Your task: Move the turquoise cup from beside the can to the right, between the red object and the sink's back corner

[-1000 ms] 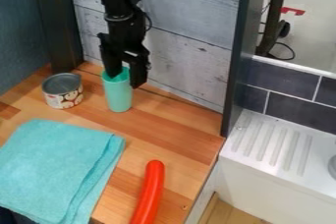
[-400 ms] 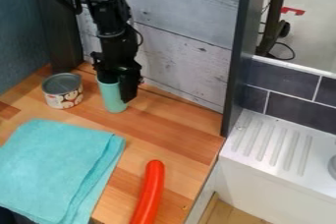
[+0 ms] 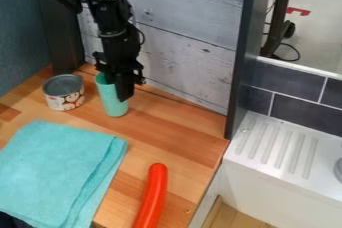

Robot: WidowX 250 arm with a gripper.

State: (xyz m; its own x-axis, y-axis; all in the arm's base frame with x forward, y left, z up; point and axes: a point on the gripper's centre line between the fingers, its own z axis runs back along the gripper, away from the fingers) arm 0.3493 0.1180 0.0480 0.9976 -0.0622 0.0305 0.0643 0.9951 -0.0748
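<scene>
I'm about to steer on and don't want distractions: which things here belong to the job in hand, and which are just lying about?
In the job:
- gripper, at the cup's rim
- mint-green cup

Lying about:
- can
- turquoise cloth
- red curved object

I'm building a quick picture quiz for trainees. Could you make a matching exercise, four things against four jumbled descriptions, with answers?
1. Cup
2. Tin can
3. Cloth
4. Sausage-shaped thing

A. Long, slightly curved, orange-red
B. Folded, lying flat
C. Upper end at the hand
D. Grey top, patterned side

Pairs: 1-C, 2-D, 3-B, 4-A
</scene>
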